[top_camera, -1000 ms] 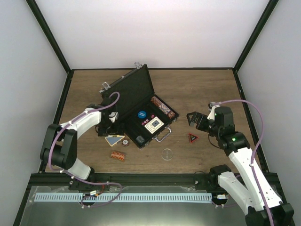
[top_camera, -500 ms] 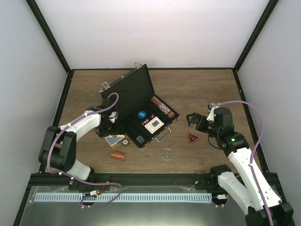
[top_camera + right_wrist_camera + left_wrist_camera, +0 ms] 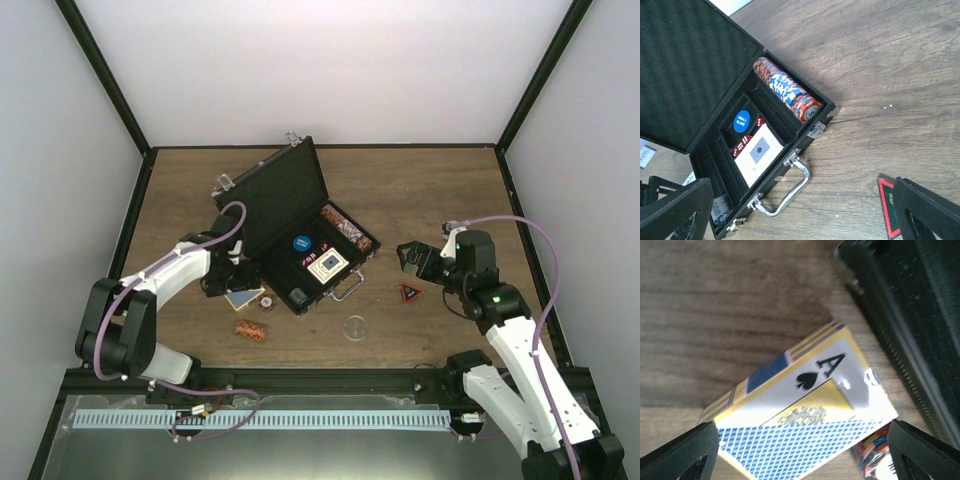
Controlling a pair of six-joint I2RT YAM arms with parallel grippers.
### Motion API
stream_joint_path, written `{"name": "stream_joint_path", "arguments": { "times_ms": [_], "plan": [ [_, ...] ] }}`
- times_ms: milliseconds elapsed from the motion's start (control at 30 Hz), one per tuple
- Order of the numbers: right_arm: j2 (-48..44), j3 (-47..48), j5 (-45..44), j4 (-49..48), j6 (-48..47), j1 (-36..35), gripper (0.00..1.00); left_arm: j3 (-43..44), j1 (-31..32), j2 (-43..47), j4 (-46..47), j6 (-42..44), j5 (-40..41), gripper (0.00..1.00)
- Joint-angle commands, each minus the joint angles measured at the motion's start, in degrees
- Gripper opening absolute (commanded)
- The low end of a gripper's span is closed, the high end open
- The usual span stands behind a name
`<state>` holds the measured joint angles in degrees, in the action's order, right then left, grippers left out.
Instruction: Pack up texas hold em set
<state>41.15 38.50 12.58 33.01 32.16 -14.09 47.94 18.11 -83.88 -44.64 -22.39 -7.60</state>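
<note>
1. I see the case (image 3: 300, 235), black and hinged, lying open at mid-tabletop (image 3: 430, 190) on the wood grain. Its lid is tilted back.
2. The right wrist and overhead views show the interior. It has ribbed foam lining, a curved silver handle (image 3: 787, 192) and a ridged row of brown-red chips (image 3: 785, 89) in the far compartment. Nearer lie a round blue disc (image 3: 741, 121), red dice (image 3: 742, 142) and a flat card deck (image 3: 758, 152).
3. The left hand (image 3: 230, 283) has its fingers spread wide either side of a second deck (image 3: 800, 425), a glossy box with an ace of spades and blue lattice. The box lies just left of the case. I cannot tell whether the fingers touch it.
4. The right hand (image 3: 412, 252) is wide and holds nothing. It is near the flat red-black triangle (image 3: 410, 293), to the right of the case.
5. Only the overhead view shows a short chip stack (image 3: 250, 331) on its side and a clear round disc (image 3: 354, 326).
</note>
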Motion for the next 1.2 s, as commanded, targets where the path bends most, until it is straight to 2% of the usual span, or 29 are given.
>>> {"name": "stream_joint_path", "arguments": {
  "times_ms": [0,167,400,467,700,1033,1167],
  "plan": [
    [-0.9,0.4,0.2,0.0,0.6,-0.4,1.00,-2.7,0.8,2.2,-5.2,-3.2,1.9,0.95],
    [-0.3,0.2,0.7,-0.6,0.5,-0.5,1.00,-0.8,1.5,3.6,-8.3,-3.1,5.6,0.94],
    [0.3,0.7,0.1,-0.7,0.2,-0.5,1.00,3.0,1.6,0.2,-13.4,-0.5,11.5,0.95],
    [0.2,0.6,-0.2,-0.8,0.2,-0.5,1.00,3.2,2.3,-0.2,-13.5,0.5,10.0,1.00],
    [0.5,0.6,-0.7,-0.7,-0.4,-0.5,1.00,5.8,8.6,-4.6,-14.8,1.5,10.3,1.00],
    [0.8,1.7,-2.1,-0.6,-1.4,-0.5,1.00,8.4,8.9,-9.3,-14.3,2.3,18.6,1.00],
    [0.8,2.4,-2.5,0.0,-2.0,-0.4,1.00,9.5,8.8,-11.3,-13.5,3.9,18.7,1.00]
  ]
}}
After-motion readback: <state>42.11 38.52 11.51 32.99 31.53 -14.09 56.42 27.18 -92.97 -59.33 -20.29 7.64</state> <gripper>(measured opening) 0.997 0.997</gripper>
